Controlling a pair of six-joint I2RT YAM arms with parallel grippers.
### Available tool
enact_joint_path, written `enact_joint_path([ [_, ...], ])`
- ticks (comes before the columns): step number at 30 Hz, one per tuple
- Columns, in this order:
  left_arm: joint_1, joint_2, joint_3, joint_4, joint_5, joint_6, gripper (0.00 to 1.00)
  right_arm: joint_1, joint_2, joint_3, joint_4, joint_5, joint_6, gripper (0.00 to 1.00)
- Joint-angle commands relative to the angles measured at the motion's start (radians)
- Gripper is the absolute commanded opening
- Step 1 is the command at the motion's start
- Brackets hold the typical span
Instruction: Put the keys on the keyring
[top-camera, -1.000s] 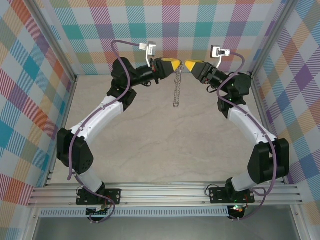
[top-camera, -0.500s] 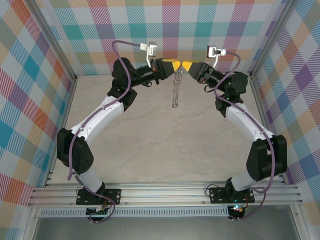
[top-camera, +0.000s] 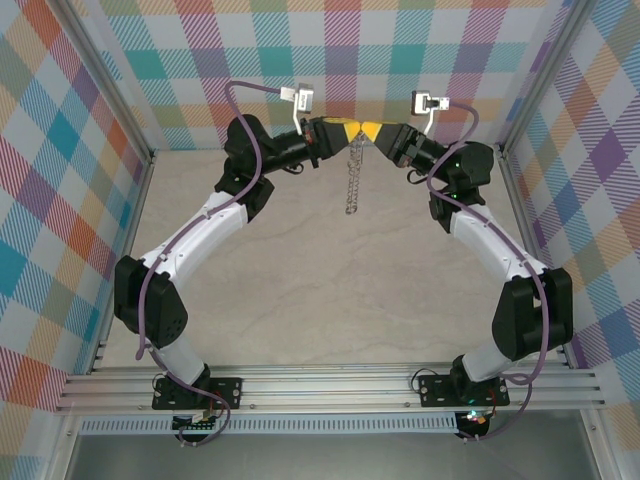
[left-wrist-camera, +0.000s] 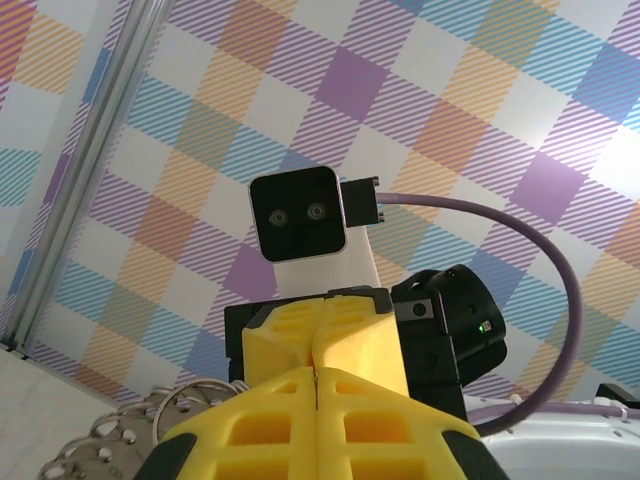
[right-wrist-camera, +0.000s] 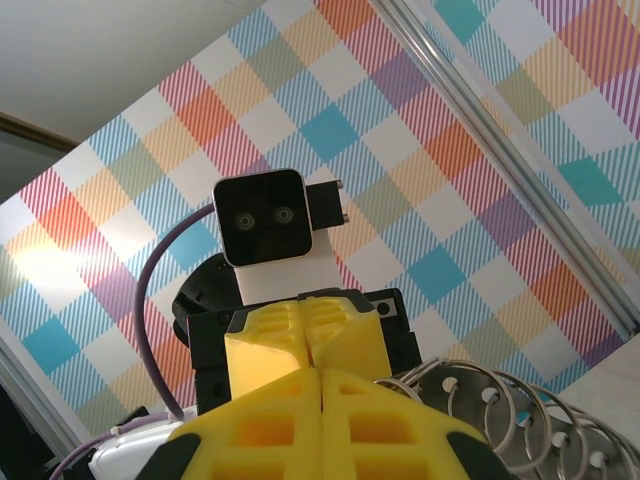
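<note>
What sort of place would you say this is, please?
Probably a robot test cell: plaid-patterned walls enclose a beige tabletop, with left arm and right arm bolted to an aluminium rail at its near edge.

This is a robotics lab test cell, not a lived-in room. Plaid-printed panels (top-camera: 60, 150) wall in a pale marbled tabletop (top-camera: 330, 290) on 3 sides, framed by bare aluminium posts (top-camera: 112, 90). Along the tabletop's near edge an aluminium rail (top-camera: 330, 385) carries the left arm (top-camera: 200, 235) and right arm (top-camera: 490, 245), which trail purple cables (top-camera: 250, 140) and bear small white camera modules (left-wrist-camera: 297, 215).
</note>
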Motion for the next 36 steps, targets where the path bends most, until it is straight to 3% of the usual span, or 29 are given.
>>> enact_joint_path([
  [1, -0.012, -0.004, 0.036, -0.022, 0.027, 0.045, 0.0, 0.008, 0.007, 0.046, -0.067, -0.039, -0.056, 0.0],
  [2, -0.011, -0.011, 0.04, -0.058, 0.024, 0.073, 0.0, 0.004, 0.006, 0.056, -0.102, -0.051, -0.08, 0.0],
  [8, 0.039, -0.088, 0.055, -0.3, -0.013, 0.274, 0.33, -0.028, 0.001, 0.161, -0.392, -0.179, -0.28, 0.0],
  [12, 0.074, -0.103, 0.112, -0.492, 0.02, 0.416, 0.47, -0.035, 0.007, 0.308, -0.8, -0.254, -0.57, 0.0],
  [16, 0.103, -0.07, 0.217, -0.69, 0.102, 0.551, 0.54, -0.035, 0.04, 0.477, -1.188, -0.289, -0.866, 0.0],
  [21, 0.121, 0.006, 0.406, -1.01, 0.198, 0.736, 0.54, -0.038, 0.106, 0.64, -1.504, -0.31, -1.102, 0.0],
  [27, 0.124, 0.122, 0.631, -1.291, 0.316, 0.89, 0.35, -0.039, 0.178, 0.763, -1.676, -0.396, -1.221, 0.0],
  [36, 0.124, 0.197, 0.71, -1.361, 0.36, 0.939, 0.27, -0.036, 0.227, 0.824, -1.774, -0.423, -1.272, 0.0],
])
